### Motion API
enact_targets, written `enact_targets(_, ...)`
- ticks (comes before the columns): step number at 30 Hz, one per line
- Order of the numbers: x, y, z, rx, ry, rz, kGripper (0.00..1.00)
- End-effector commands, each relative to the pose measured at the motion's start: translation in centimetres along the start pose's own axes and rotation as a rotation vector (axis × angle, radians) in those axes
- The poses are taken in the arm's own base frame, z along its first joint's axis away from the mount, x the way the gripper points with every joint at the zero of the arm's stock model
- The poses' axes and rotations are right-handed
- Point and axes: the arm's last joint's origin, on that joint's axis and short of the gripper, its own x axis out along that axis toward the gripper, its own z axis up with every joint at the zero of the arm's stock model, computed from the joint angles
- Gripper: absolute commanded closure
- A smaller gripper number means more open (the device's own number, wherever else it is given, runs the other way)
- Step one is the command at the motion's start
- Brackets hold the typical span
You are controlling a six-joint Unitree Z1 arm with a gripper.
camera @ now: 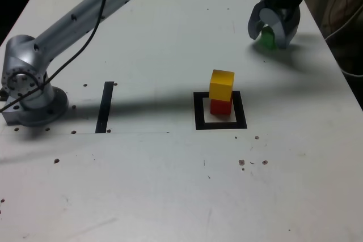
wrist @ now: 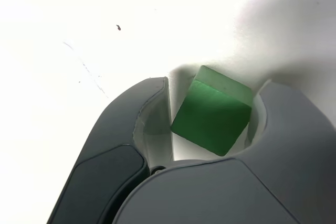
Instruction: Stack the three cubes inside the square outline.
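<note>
The green cube (camera: 267, 39) sits on the white table at the far right of the exterior view. My gripper (camera: 270, 38) is lowered around it. In the wrist view the green cube (wrist: 212, 111) lies turned at an angle between the two dark jaws of the gripper (wrist: 215, 85), with a gap along one side, so the gripper is open. The yellow cube (camera: 221, 85) rests on the red cube (camera: 220, 106) inside the black square outline (camera: 198, 111) at mid-table, apart from the gripper.
A straight black strip (camera: 105, 106) lies on the exterior view's left, beside the arm's grey base (camera: 28, 92). The arm's long link (camera: 91, 9) spans the far side of the table. The table's right edge (camera: 340, 72) is close to the gripper.
</note>
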Motion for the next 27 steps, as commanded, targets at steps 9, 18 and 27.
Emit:
enact_targets(9,-0.2,-0.1,-0.1,-0.02,-0.011,-0.018,0.82)
enact_targets(18,-3.3,-0.6,-1.0,-0.037,-0.049,0.01,0.83)
enact_targets(27,-10.6,-2.7,-5.5,-0.126,-0.13,0.05,0.83)
